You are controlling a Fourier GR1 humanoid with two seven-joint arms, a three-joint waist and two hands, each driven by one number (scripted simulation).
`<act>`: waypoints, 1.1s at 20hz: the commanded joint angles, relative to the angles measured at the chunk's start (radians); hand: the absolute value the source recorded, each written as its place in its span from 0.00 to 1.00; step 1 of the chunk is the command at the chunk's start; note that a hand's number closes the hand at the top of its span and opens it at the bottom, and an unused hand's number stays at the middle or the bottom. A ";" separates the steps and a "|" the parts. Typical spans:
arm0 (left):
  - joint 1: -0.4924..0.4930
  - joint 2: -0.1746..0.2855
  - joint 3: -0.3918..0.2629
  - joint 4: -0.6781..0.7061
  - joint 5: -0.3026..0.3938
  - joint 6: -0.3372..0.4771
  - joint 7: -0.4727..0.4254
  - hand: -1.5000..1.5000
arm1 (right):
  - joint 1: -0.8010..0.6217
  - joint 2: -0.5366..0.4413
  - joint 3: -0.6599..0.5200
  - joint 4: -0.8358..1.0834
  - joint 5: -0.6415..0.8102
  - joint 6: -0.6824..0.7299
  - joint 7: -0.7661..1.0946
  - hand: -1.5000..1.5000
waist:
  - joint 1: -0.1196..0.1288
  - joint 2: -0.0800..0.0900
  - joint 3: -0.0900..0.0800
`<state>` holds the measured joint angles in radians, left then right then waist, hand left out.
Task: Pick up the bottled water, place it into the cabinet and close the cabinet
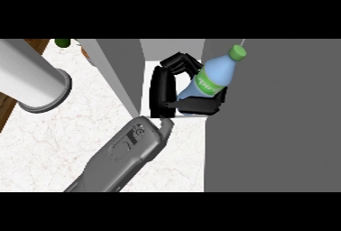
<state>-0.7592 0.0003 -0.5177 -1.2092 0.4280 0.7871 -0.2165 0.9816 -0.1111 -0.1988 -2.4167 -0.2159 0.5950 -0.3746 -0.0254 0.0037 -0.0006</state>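
The left hand [163,90], at the end of a grey forearm that entered from the lower edge, had its black fingers [181,61] and thumb curled round the bottled water [212,79]. The bottle was held tilted, its green cap [237,52] pointing up and right. It sat above the white marbled surface [60,135], against the cabinet [273,117] and its wide grey wall.

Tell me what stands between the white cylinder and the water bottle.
In the head view, a grey cabinet panel and the left hand, curled round the bottle, stand between it and the cylinder.
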 commanded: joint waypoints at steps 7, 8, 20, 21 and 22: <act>-0.102 0.000 0.073 0.284 0.019 -0.061 -0.077 1.00 | -0.013 -0.005 -0.017 -0.102 -0.169 -0.008 0.105 0.00 | 0.002 0.004 0.000; -0.063 0.000 0.069 0.302 0.039 -0.066 -0.127 1.00 | -0.028 0.008 -0.004 -0.087 -0.148 -0.010 0.092 0.00 | -0.002 0.005 -0.001; -0.210 0.000 0.204 0.616 0.130 -0.151 -0.306 1.00 | -0.053 0.017 -0.005 -0.045 -0.132 0.012 0.082 0.00 | -0.016 0.007 0.000; -0.225 0.022 0.211 0.624 0.100 -0.152 -0.275 1.00 | 0.012 -0.004 -0.060 -0.070 -0.186 0.052 0.050 0.00 | -0.015 0.002 0.000; -0.291 0.002 0.211 0.712 0.081 -0.113 -0.276 1.00 | -0.009 0.006 -0.005 -0.077 -0.155 0.045 0.062 0.00 | -0.037 0.013 0.000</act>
<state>-0.9701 0.0047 -0.3235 -0.6321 0.5419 0.6622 -0.4787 0.9437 -0.1164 -0.2224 -2.3929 -0.2834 0.6345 -0.3479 -0.0457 0.0115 -0.0009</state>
